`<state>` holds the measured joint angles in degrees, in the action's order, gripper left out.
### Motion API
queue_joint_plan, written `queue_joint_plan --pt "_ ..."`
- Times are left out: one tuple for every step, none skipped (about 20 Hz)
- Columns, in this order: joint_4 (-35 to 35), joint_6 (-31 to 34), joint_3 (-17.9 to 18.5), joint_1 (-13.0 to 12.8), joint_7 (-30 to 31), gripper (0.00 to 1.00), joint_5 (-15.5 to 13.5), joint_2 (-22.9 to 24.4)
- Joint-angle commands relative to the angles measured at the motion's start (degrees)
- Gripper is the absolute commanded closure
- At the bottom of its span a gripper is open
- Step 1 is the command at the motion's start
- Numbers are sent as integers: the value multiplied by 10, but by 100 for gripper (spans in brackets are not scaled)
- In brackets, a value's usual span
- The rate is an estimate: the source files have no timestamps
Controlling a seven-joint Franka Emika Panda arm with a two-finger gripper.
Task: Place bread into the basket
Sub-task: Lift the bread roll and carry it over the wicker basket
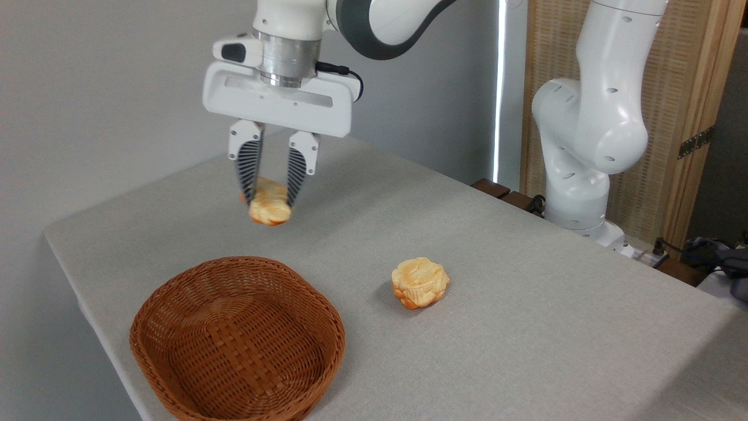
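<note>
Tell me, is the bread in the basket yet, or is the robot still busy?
Not yet. Done: the gripper has picked the bread up, and it hangs in the air, clear of the table. In hand: the bread is pinched between the fingers, behind the basket. Left: carry it over the empty basket and let go. The round bun sits untouched on the table.

Plain grey wall [105,76] behind and left of the claw. Narrow strip of bright light [498,93] to its right. Further right, woven cane panel in pale wooden frame [689,117], metal hinge on the edge. Grey cloth-covered table [526,304] spread below. Dark cables [701,251] far right.
</note>
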<state>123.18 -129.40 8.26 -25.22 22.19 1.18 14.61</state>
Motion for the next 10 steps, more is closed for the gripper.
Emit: queue_joint_plan --pt "-34 -66 28 2 -12 41 6 -53" --pt "-42 -82 37 2 -12 41 6 -69" --pt "-54 -93 43 2 -12 41 6 -84" --pt "-63 -98 53 2 -12 41 6 -98" --pt "-72 -103 60 2 -12 41 5 -112" --pt "-77 -111 62 2 -12 41 5 -122" --pt "-78 -118 63 3 -12 40 5 -133" --pt "-78 -130 69 3 -12 32 5 -143" --pt "-79 -142 73 3 -11 13 4 -156" --pt "-80 -150 73 3 -10 5 4 -169"
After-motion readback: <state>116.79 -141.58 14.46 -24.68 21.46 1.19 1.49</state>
